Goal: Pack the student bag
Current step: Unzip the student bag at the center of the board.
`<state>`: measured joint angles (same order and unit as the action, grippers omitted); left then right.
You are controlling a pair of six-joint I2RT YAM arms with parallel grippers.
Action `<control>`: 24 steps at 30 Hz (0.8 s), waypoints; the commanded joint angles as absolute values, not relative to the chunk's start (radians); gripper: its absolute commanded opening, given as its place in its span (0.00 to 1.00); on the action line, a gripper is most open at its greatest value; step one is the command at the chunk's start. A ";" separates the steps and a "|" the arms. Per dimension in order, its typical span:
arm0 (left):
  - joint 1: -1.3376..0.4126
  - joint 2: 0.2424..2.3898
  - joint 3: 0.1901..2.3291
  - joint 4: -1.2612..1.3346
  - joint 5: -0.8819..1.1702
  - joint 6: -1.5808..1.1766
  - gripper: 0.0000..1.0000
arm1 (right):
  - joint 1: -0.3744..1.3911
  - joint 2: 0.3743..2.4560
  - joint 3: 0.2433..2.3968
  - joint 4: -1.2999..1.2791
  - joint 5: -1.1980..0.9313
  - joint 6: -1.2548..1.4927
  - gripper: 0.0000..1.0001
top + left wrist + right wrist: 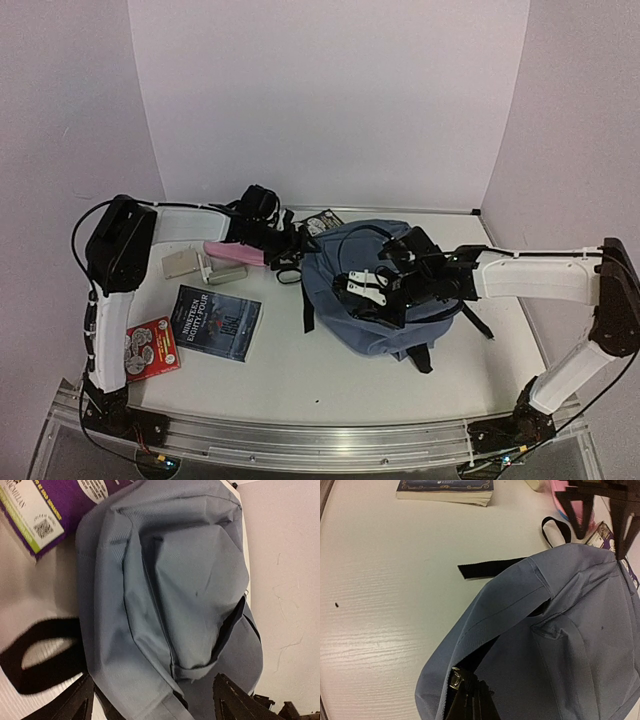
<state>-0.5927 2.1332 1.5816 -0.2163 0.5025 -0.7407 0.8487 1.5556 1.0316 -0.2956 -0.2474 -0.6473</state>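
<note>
The bag (385, 300) is being pinched at its zipper (454, 680) by the closed right claw (468, 704), likely for opening; the left claw (152, 692) is being held open, empty.

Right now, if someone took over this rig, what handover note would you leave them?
Left gripper: jaws open over the bag, holding nothing.
Right gripper: jaws shut on the bag at its zipper.
Pencil case, dark book and red booklet lie left of the bag; purple book behind it.
Done: zipper partly open; contents not visible.
Left: load those items, zip up.
</note>
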 commanded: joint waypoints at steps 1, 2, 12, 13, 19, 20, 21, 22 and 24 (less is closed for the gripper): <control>-0.614 1.921 1.440 -0.164 0.423 -0.761 0.84 | 0.855 1.593 1.103 -0.201 -0.224 -0.554 0.00; -0.622 1.910 1.413 -0.143 0.439 -0.773 0.84 | 0.856 1.601 1.113 -0.192 -0.219 -0.551 0.00; -0.717 2.008 1.451 -0.137 0.544 -0.809 0.82 | 0.855 1.658 1.225 -0.166 -0.172 -0.512 0.00; -0.719 2.004 1.435 -0.123 0.547 -0.822 0.82 | 0.856 1.651 1.227 -0.165 -0.167 -0.516 0.00; -0.734 1.963 1.328 -0.039 0.546 -0.872 0.83 | 0.855 1.604 1.190 -0.174 -0.177 -0.542 0.00; -0.740 1.966 1.329 -0.039 0.544 -0.872 0.83 | 0.856 1.599 1.176 -0.176 -0.187 -0.544 0.00; -0.745 1.977 1.336 -0.043 0.547 -0.870 0.83 | 0.855 1.600 1.166 -0.177 -0.199 -0.542 0.00; -0.752 1.991 1.352 -0.052 0.552 -0.866 0.83 | 0.855 1.603 1.159 -0.180 -0.208 -0.538 0.00; -0.763 2.024 1.391 -0.070 0.561 -0.861 0.81 | 0.855 1.611 1.151 -0.186 -0.232 -0.534 0.00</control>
